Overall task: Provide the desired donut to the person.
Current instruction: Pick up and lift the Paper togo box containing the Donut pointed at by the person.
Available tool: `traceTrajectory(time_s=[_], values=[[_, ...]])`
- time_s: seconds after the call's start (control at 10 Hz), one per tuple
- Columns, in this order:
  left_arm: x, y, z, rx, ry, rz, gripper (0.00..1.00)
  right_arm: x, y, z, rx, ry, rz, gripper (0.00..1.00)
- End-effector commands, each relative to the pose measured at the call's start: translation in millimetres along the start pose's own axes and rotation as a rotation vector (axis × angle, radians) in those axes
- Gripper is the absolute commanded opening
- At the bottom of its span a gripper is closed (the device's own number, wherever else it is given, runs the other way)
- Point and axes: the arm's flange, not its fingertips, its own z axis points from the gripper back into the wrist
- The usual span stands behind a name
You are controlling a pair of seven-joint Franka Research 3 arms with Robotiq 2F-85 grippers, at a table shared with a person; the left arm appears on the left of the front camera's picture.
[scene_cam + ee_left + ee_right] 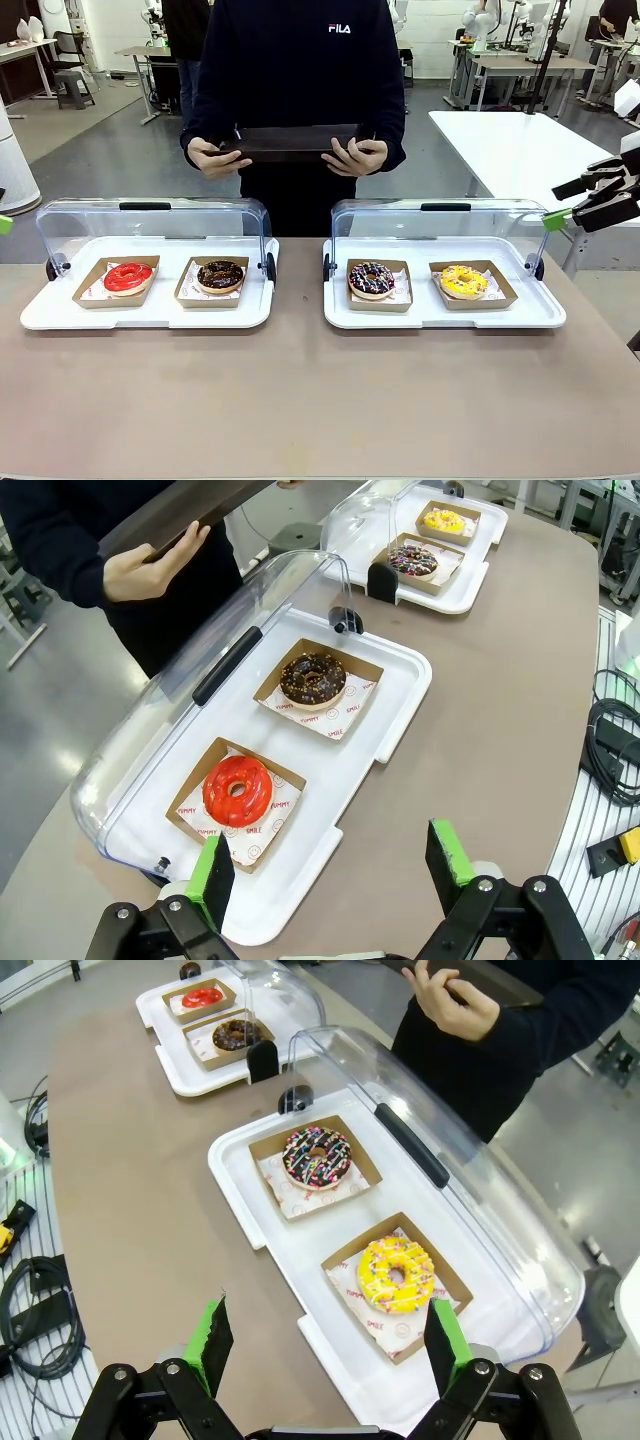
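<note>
1. A light brown table (300, 400) carries two flat white plastic trays side by side: one on the left (40, 315) and one on the right (440, 318).
2. Each tray has a clear domed plastic lid with a black handle, tipped back open on its far side: the left lid (150, 225) and the right lid (440, 225).
3. The left tray holds a glossy red-glazed ring donut (128, 276) at its left end. A chocolate-glazed ring donut (220, 274) sits to its right.
4. The right tray holds a chocolate ring donut with coloured sprinkles (371, 279) at its left end. A yellow-glazed ring donut with sprinkles (464, 281) sits to its right.
5. Every donut lies in its own shallow brown cardboard holder (497, 296) lined with printed paper. The four are apart from one another.
6. The person (300, 80), in a dark navy sweatshirt, stands at the far side of the table behind the gap between the trays.
7. The person holds a flat black rectangular tray (290, 143) level at waist height, with one hand (215, 158) at its left end and the other hand (357, 157) at its right end.
8. The left gripper (330, 870) hovers above the left end of the table, just beside the left tray near the red donut. Its green-padded fingers are spread wide with nothing between them.
9. The right gripper (328, 1345) hovers off the right end of the right tray, near the yellow donut. Its fingers are likewise spread wide and grip nothing.
</note>
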Motion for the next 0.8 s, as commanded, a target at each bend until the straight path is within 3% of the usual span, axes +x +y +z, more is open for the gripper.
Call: traceTrajectory(time_s=[0.0,0.7], values=[[1.1,1.0,-0.9,0.003,-0.007,0.005,1.0,3.0,-0.1,-2.7,-0.001,-0.011,-0.001,1.0],[1.1,1.0,-0.9,0.003,-0.007,0.005,1.0,3.0,-0.1,-2.7,-0.001,-0.011,-0.001,1.0]])
